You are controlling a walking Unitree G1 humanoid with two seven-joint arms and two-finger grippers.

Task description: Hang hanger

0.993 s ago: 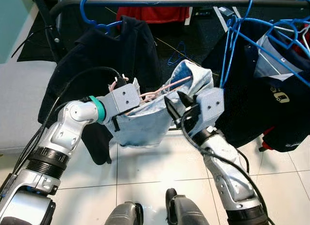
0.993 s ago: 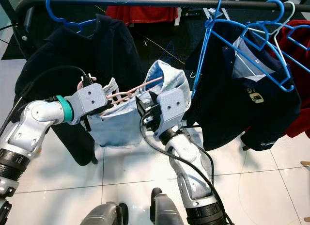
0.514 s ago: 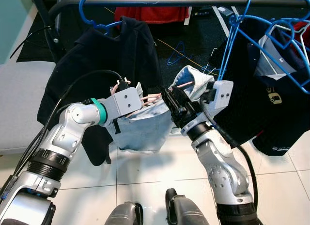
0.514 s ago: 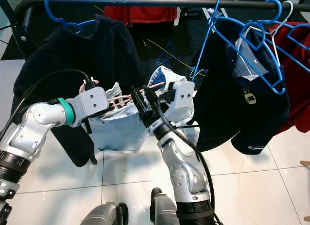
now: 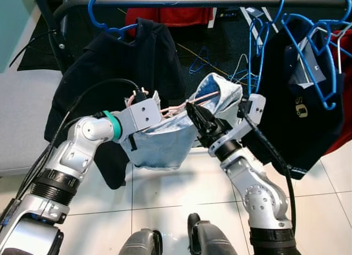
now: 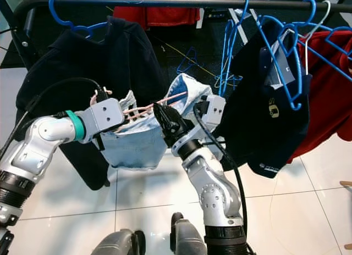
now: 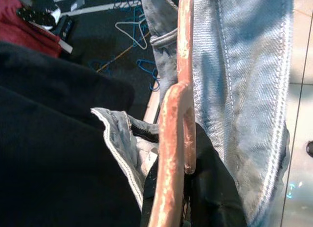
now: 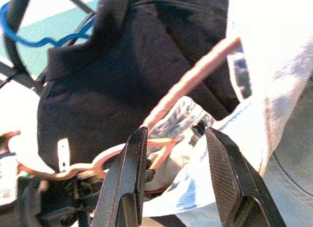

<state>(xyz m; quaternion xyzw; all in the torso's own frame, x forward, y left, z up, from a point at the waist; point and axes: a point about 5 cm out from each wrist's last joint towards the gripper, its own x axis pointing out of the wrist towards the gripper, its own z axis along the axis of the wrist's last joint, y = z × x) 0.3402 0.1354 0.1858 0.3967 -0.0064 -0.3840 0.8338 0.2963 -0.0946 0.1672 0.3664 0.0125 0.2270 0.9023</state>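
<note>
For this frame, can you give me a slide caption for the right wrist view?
Right pincer open, approaching the pink hanger draped with light denim, dark jacket behind.

Both arms raised (right gripper (image 8: 173,183) parted)

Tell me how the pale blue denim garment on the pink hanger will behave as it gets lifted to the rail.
The pale blue denim garment is probably floppy: it sags between the left hand and right hand. It may slide along the thin pink hanger, where it sits bunched. It seems light, since the hanger shows no obvious bend.
</note>
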